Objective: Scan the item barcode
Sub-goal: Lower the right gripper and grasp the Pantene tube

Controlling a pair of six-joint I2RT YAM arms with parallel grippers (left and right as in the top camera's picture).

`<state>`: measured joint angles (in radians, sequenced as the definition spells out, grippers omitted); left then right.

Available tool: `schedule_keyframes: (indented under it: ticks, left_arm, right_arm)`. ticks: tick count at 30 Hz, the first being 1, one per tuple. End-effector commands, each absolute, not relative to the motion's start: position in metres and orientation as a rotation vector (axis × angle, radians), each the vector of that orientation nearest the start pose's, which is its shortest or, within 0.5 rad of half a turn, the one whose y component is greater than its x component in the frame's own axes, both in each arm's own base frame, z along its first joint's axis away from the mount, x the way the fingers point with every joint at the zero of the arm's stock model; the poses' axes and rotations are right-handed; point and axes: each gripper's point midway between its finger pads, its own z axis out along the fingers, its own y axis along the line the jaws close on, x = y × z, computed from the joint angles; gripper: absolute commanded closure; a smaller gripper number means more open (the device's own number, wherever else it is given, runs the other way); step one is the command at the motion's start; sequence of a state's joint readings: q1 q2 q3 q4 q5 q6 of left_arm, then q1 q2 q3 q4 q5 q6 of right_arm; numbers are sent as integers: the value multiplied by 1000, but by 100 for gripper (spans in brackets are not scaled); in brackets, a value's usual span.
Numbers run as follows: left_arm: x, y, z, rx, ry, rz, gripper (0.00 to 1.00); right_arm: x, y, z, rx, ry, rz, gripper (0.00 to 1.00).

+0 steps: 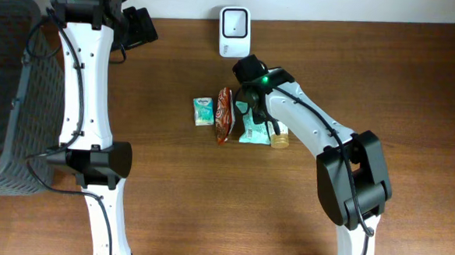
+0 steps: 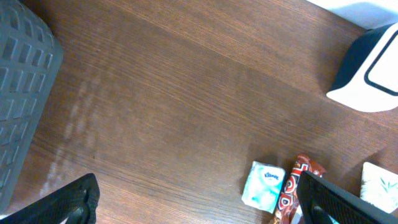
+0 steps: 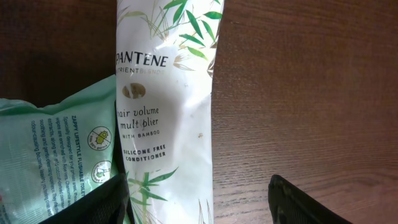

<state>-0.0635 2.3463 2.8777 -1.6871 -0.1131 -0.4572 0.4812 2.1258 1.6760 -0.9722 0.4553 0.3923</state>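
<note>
A white Pantene conditioner bottle (image 3: 165, 106) lies on the wooden table, its gold cap end (image 1: 280, 138) showing past my right arm in the overhead view. My right gripper (image 3: 199, 202) (image 1: 249, 105) straddles the bottle with its jaws open. The left finger (image 3: 102, 199) sits at the bottle's left side, the right finger (image 3: 311, 202) stands off it over bare wood. The white barcode scanner (image 1: 234, 30) (image 2: 370, 68) stands at the table's back edge. My left gripper (image 2: 205, 205) (image 1: 143, 25) is open and empty, up at the back left.
A green wipes pack (image 3: 53, 155) (image 1: 251, 131) lies against the bottle's left side. A red snack packet (image 1: 224, 114) (image 2: 295, 186) and a small tissue pack (image 1: 203, 111) (image 2: 264, 183) lie further left. A grey basket (image 1: 3, 92) (image 2: 25, 93) stands at the left edge.
</note>
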Motion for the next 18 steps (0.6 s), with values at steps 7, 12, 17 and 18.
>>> schedule_keyframes:
  ticks: [7,12,17,18]
  left_arm:
    - [484,-9,257,-563,2643,15,1]
    - [484,-9,257,-563,2643,15,1]
    - [484,-9,257,-563,2643,15,1]
    - [484,-9,257,-563,2643,15,1]
  right_arm:
    - [424,146,56,-79,2785,-457,30]
    - [421,144,42,-81,2785,-459,29]
    - [418,136,35,-80,2769,-513,29]
    - [419,136,35,-79,2768,-512,29]
